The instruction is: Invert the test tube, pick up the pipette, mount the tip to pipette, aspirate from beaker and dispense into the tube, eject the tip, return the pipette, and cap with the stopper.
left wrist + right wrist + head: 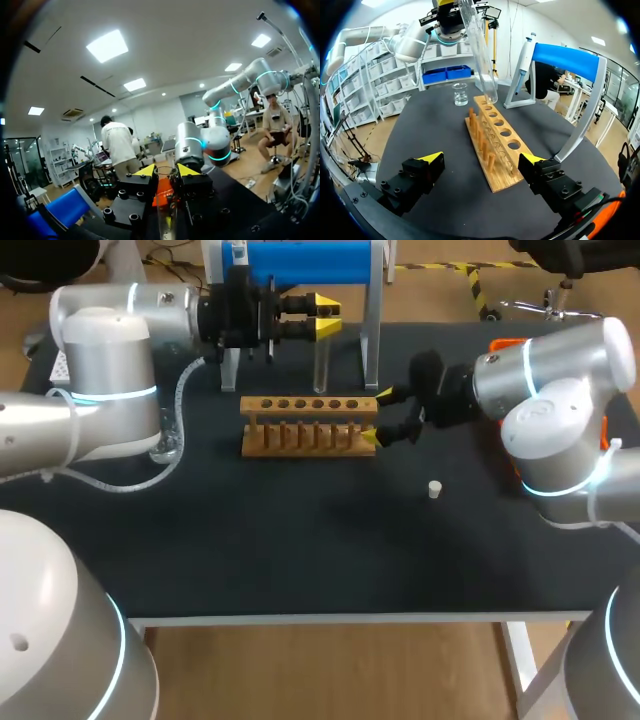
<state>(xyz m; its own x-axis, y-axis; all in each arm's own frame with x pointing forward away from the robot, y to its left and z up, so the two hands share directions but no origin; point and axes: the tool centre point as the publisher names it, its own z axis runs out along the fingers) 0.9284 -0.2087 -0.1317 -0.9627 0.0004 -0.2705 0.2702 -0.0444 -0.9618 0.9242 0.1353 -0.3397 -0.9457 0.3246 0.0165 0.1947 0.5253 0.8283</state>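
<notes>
Test tube point(320, 365) hangs upright in left pincer point(327, 317), rounded end down.

The left arm point(100, 390) comes in from the left with its wrist level. The left gripper point(322, 316) points sideways toward the right over the back of the table, and both yellow-tipped fingers clamp a test tube point(320, 365) that hangs upright below them. The right arm point(560, 430) comes in from the right. The right gripper point(377, 416) aims leftward, low, with its fingers spread wide apart.
</notes>
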